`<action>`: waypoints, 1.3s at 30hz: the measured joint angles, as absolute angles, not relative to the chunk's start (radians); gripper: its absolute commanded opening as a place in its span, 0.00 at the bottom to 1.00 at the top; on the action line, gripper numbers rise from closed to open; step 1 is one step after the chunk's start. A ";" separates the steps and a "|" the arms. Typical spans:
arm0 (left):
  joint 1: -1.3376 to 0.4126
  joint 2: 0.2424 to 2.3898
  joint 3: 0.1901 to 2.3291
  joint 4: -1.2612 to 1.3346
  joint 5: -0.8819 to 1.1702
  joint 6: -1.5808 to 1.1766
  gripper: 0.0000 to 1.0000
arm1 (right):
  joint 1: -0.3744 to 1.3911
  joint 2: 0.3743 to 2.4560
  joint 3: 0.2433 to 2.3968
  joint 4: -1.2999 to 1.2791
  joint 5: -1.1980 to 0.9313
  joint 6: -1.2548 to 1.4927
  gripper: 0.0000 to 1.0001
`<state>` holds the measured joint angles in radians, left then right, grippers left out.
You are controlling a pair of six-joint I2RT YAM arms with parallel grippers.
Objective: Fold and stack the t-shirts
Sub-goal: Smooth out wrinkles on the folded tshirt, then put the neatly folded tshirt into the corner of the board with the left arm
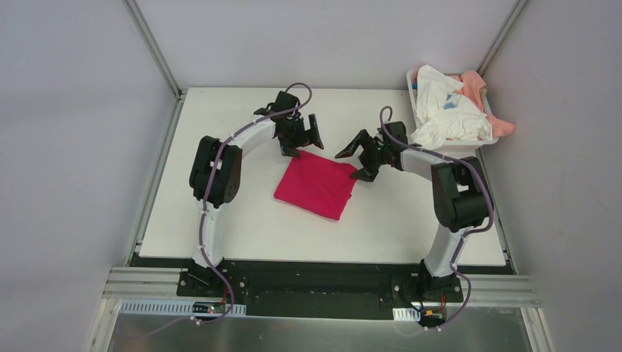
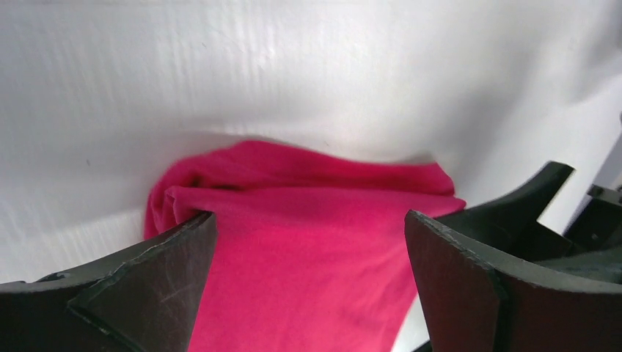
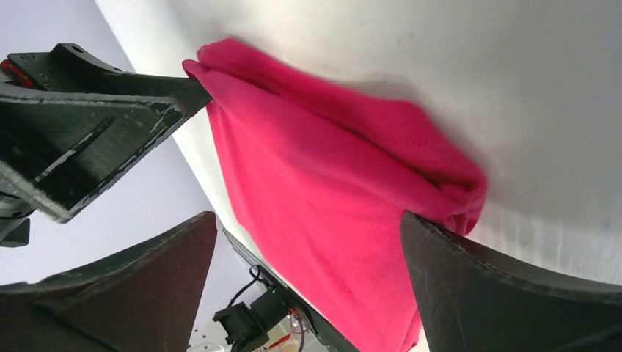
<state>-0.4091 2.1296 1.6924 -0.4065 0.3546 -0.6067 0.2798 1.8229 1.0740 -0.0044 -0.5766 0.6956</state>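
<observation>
The magenta-red t-shirt (image 1: 317, 185) lies folded into a small square in the middle of the white table. My left gripper (image 1: 304, 138) is open and empty just above its far left corner. My right gripper (image 1: 355, 160) is open and empty at its far right corner. The left wrist view shows the folded shirt (image 2: 308, 249) below and between the spread fingers (image 2: 147, 286). The right wrist view shows the shirt (image 3: 330, 198) the same way, with the left gripper's finger (image 3: 88, 139) at the upper left. White shirts (image 1: 447, 114) and a peach-pink one (image 1: 480, 92) fill the basket.
The white plastic basket (image 1: 413, 103) stands at the table's far right corner, with cloth hanging over its rim. Grey walls and metal posts close in the table on three sides. The arm bases stand at the near edge.
</observation>
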 measured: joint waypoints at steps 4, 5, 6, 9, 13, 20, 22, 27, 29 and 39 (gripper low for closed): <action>-0.390 2.218 1.745 -0.405 0.367 -0.620 0.99 | 0.275 1.897 1.124 -0.016 -0.554 0.692 1.00; -0.384 2.221 1.753 -0.401 0.367 -0.622 0.99 | 0.274 1.914 1.145 -0.024 -0.554 0.692 1.00; -0.384 2.223 1.757 -0.396 0.365 -0.624 0.99 | 0.273 1.929 1.168 -0.027 -0.551 0.690 1.00; -0.376 2.225 1.744 -0.377 0.358 -0.641 0.99 | 0.272 1.973 1.227 -0.031 -0.541 0.682 0.99; -0.371 2.178 1.655 -0.323 0.317 -0.659 0.99 | 0.268 1.993 1.264 -0.046 -0.527 0.667 0.99; -0.373 2.081 1.544 -0.324 0.224 -0.666 0.99 | 0.268 1.985 1.288 -0.090 -0.497 0.596 1.00; -0.372 2.070 1.544 -0.342 0.221 -0.662 0.99 | 0.265 1.966 1.291 -0.126 -0.459 0.565 1.00; -0.371 1.975 1.472 -0.385 0.154 -0.643 0.99 | 0.252 1.812 1.261 -0.190 -0.378 0.525 1.00; -0.372 1.900 1.415 -0.402 0.119 -0.641 0.99 | 0.248 1.697 1.207 -0.182 -0.357 0.519 1.00; -0.372 1.657 1.179 -0.426 0.047 -0.653 0.88 | 0.247 1.296 0.795 -0.199 -0.318 0.533 1.00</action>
<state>-0.3721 1.6566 1.1793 -0.4263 0.0467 -0.6533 0.2474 1.2957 0.7952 -0.1993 -0.3180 0.5335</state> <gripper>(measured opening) 0.947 0.994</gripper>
